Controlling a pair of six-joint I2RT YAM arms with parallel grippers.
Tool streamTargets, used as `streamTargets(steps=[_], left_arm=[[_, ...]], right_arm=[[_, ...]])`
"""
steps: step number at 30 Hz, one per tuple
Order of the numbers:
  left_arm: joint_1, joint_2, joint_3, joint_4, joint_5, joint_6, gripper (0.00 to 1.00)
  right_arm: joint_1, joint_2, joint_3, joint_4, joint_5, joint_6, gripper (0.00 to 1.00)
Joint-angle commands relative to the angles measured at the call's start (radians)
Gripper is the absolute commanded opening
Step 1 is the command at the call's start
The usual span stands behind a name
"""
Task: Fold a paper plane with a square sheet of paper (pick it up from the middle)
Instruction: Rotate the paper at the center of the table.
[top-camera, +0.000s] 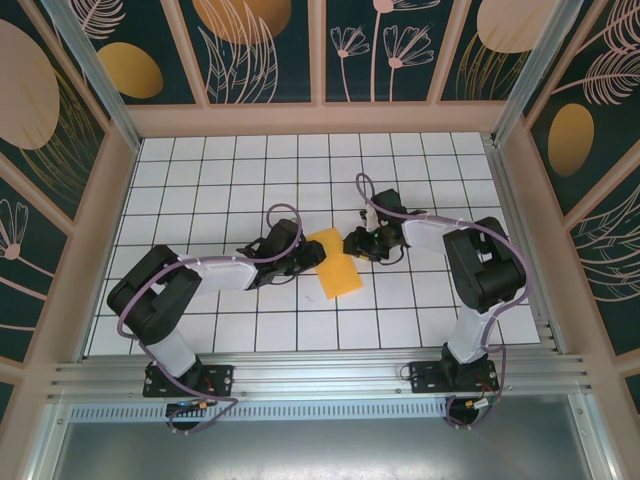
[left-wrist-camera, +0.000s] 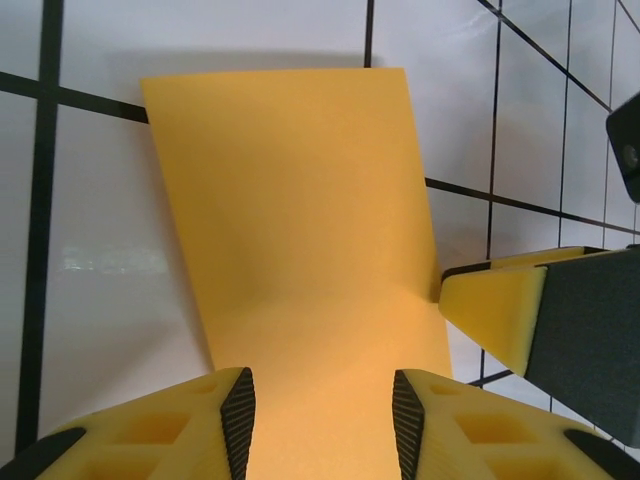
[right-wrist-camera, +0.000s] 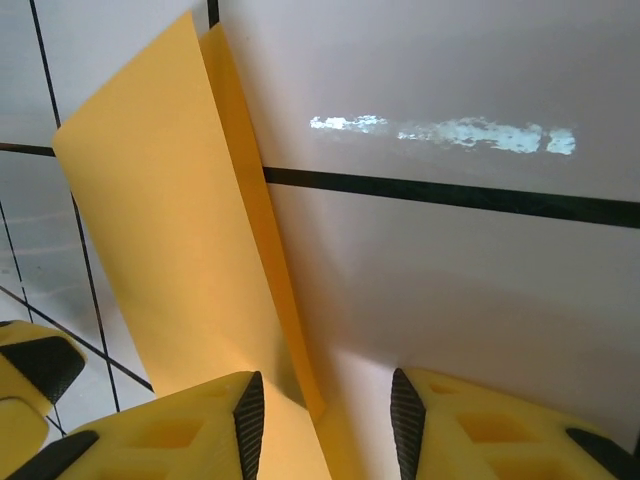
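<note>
The square sheet of paper (top-camera: 336, 266) sits mid-table (top-camera: 200, 170), partly folded with one flap lifted. The left gripper (top-camera: 306, 258) crowds its left edge and the right gripper (top-camera: 354, 243) its far right corner. Both have their fingers parted around the paper, not clamped.

- Paper (top-camera: 334, 263): 1 sheet, orange-yellow.
- Arms: 2, namely left arm (top-camera: 215, 270) and right arm (top-camera: 480, 262).
- Grippers: 2, namely left gripper (top-camera: 312, 258) and right gripper (top-camera: 353, 243).
- Fingers (left-wrist-camera: 200, 425): 2 per gripper, 4 total, yellow with black pads.
- Cables (top-camera: 283, 212): 2, purple, one per arm.
- Bases (top-camera: 188, 380): 2, at the table's near edge.
- Table (top-camera: 200, 180): 1, white grid tiles.
</note>
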Motion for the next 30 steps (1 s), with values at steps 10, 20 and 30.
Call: streamTargets(steps=[10,20,30], left_arm=[[0.014,0.09,0.028,-0.005,0.014,0.03,0.36],[0.016,0.078,0.047,-0.024,0.015,0.108,0.29],[-0.037,-0.23,-0.126,0.022,0.051,0.296,0.49]], right_arm=[[0.031,-0.12,-0.096,0.079,-0.105,0.024,0.32],[0.039,-0.194,-0.176,0.126,-0.074,0.114,0.09],[0.108,-0.253,-0.279,0.293,0.058,0.431,0.04]])
